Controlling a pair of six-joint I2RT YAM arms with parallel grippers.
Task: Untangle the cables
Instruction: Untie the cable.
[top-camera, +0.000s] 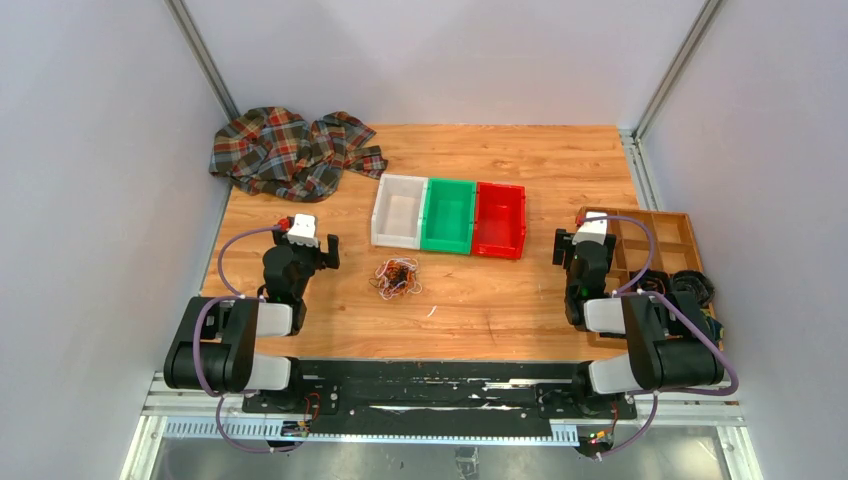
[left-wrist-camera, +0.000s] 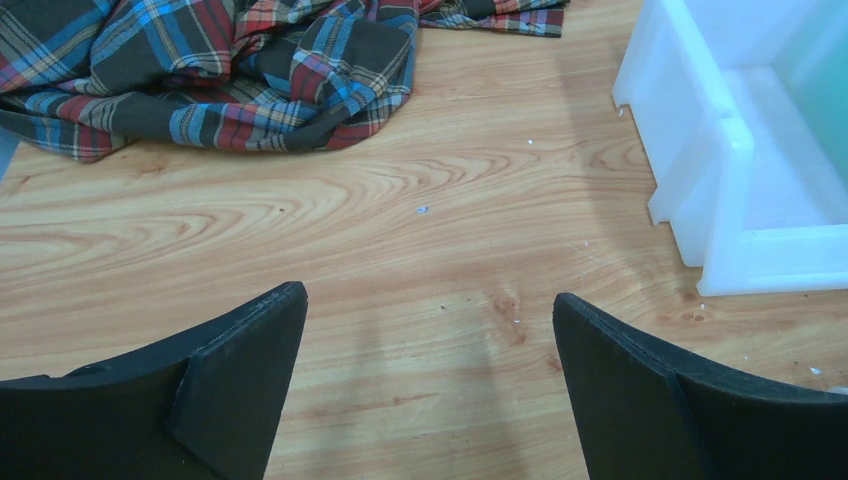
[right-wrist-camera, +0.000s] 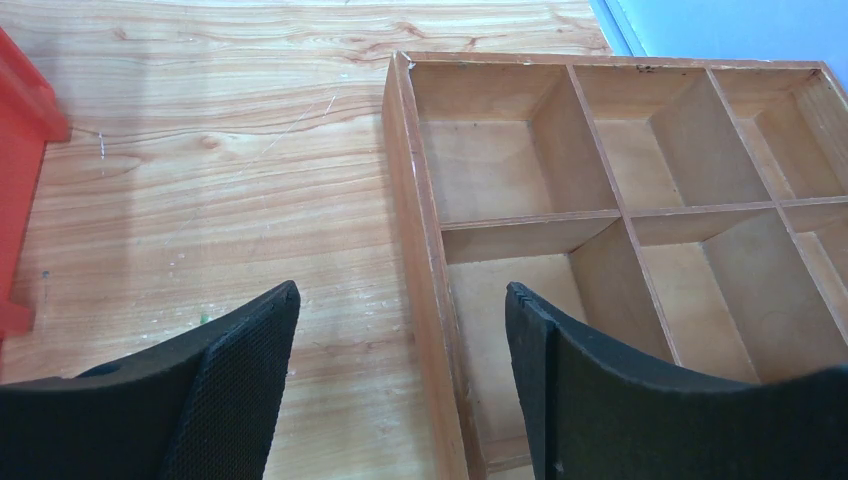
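Left tool (left-wrist-camera: 428, 300) is wide open. Its two black fingers (left-wrist-camera: 240, 370) stand far apart, and only bare wood shows between them. It holds nothing. It hangs over the left side of the tabletop (top-camera: 500, 290). Ahead of it lies a checked cloth (left-wrist-camera: 220, 70) in red, blue and dark green. The cloth is all crumpled up near the far left corner. Off to the right of this tool is the corner of a white bin (left-wrist-camera: 700, 200).

The right tool (right-wrist-camera: 400, 292) is wide open too, and it holds nothing. It hangs over the right side of the tabletop, right at the left edge of a wooden tray (right-wrist-camera: 425, 250). Thin wooden walls split the tray into little boxes.

The cables (top-camera: 397, 278) lie in one small tangled heap near the middle of the tabletop. They are very thin, like string. Orange-brown, white and black ones are all mixed up together. The heap sits just in front of the white bin, on the side nearer the arms. It is between the two tools and closer to the left one. Neither tool touches it.

Three bins stand in a row behind the heap, side by side and touching. The white bin is on the left, a green bin (top-camera: 448, 215) is in the middle, and a red bin (top-camera: 499, 220) is on the right.

Some dark things (top-camera: 690, 285) lie in the tray, near the right arm. I cannot tell what they are.
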